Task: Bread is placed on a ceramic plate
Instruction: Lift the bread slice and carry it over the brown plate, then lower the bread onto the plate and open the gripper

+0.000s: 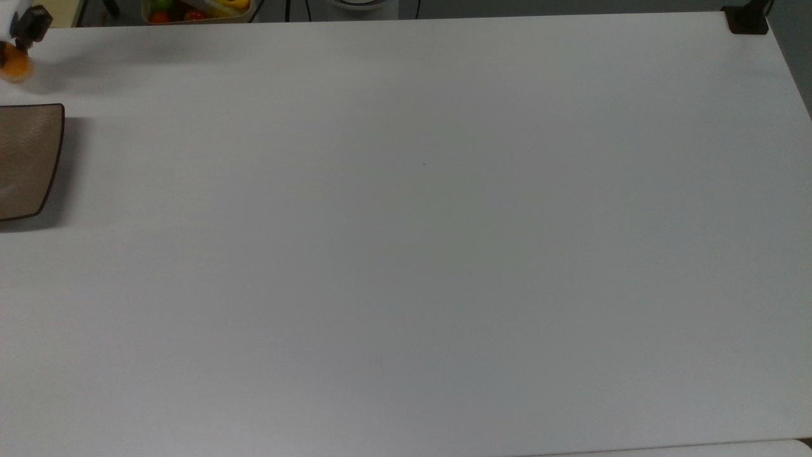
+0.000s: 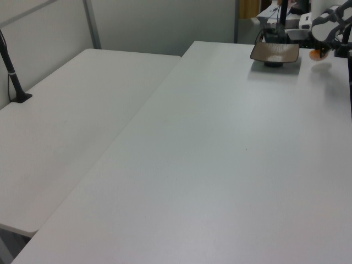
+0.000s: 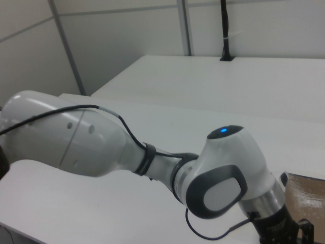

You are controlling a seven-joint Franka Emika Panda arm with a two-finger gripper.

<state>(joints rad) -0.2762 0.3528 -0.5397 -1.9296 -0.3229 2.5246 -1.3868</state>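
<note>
A wide white worktop (image 1: pixel 419 241) spans the top view. Beyond its far edge sits a tray of red, green and yellow fruit pieces (image 1: pixel 195 9). A black clamp base (image 1: pixel 746 19) grips its top-right corner. In the left view, a 2nd white table (image 2: pixel 71 121) adjoins it.

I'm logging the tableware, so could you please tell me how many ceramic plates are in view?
1. The ceramic plate sits at the top view's left edge, partly cut off by the frame, and at the far end of the table in the left view. More may lie outside the frames.
</note>
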